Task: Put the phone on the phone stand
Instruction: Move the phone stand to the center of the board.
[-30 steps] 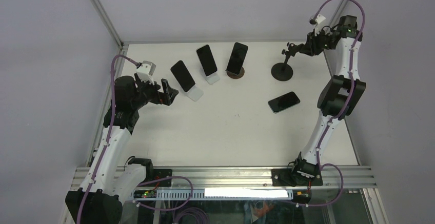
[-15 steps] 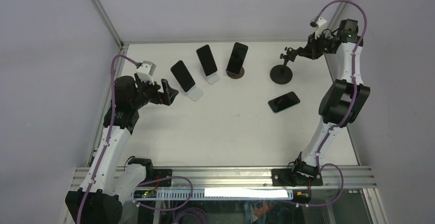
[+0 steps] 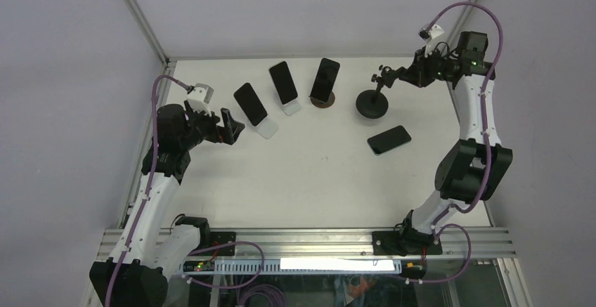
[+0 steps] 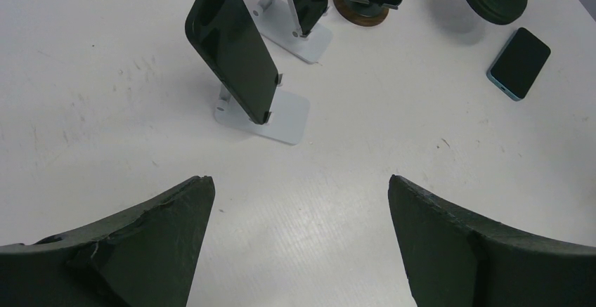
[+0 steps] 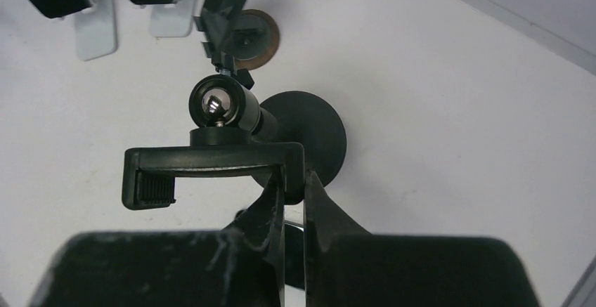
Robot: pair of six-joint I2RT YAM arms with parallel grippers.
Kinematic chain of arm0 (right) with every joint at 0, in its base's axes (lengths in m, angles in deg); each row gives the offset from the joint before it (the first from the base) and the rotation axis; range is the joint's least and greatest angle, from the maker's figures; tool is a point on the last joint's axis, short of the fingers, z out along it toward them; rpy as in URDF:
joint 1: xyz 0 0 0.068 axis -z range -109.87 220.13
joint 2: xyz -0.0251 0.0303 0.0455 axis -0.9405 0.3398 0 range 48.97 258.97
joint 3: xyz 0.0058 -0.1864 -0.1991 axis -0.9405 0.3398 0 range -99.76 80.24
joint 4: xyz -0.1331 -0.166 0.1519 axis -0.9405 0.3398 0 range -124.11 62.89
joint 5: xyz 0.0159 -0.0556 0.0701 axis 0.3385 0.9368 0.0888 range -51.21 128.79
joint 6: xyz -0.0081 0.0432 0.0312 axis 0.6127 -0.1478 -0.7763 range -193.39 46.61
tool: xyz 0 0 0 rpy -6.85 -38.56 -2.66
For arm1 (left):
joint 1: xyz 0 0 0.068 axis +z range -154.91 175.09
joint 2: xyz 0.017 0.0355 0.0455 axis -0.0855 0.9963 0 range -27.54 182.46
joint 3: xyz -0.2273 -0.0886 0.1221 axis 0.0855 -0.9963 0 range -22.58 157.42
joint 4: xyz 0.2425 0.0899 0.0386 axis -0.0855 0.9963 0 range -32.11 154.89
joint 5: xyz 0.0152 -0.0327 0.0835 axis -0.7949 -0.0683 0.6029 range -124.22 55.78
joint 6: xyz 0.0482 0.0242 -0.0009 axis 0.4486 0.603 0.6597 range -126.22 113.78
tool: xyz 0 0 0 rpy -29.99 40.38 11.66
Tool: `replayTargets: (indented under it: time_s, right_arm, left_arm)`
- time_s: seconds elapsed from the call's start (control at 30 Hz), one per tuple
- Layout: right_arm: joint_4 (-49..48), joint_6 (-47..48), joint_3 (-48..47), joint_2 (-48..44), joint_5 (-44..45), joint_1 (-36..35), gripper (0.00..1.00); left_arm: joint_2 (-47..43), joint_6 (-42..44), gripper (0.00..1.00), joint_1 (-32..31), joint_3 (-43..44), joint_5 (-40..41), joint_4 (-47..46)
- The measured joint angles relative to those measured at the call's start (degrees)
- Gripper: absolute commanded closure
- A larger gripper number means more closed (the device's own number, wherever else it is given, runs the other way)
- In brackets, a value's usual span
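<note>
Over the white tabletop's (image 3: 316,180) far right, the right gripper (image 5: 294,180) is pinched tight on the phone stand's (image 3: 371,102) clamp (image 5: 211,159). The phone (image 3: 389,140) lies flat nearby, toward the near edge. The left gripper (image 4: 299,180) gapes empty. Any shifting should keep the base (image 5: 320,131) flat.

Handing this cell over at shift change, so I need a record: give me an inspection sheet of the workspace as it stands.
Surface: white table, faint scuff marks.
Job's things: loose phone lying flat towards the right; black stand held up off the table, no phone on it.
Clutter: left phone, middle phone and right phone, each propped on its own stand.
Grippers: left gripper open, holding nothing; right gripper with jaws shut on the black stand's clamp.
Cables: left purple cable and right purple cable run along the arms.
Surroundings: grey walls; metal rail at near edge.
</note>
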Motion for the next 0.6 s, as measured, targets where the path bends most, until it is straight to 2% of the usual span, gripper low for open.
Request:
replayTargets:
  time_s: [0.13, 0.3, 0.5, 0.6]
  right_arm:
    - [-1.60, -2.93, 7.34, -7.37, 1.40, -4.22, 1.00]
    - [-1.77, -6.58, 15.63, -15.23, 6.49, -13.27, 1.00]
    - [-2.14, -10.84, 21.00, -18.03, 11.41, -23.78, 1.00]
    - [-2.12, -12.85, 22.67, -18.08, 11.93, -26.71, 1.00]
  left_arm:
    - [0.00, 0.00, 0.02, 0.00, 0.00, -0.04, 0.00]
    - [0.00, 0.00, 0.02, 0.00, 0.00, -0.52, 0.00]
    - [0.00, -0.02, 0.02, 0.00, 0.00, -1.55, -0.02]
    - [0.00, -0.02, 0.02, 0.00, 0.00, -1.62, -0.02]
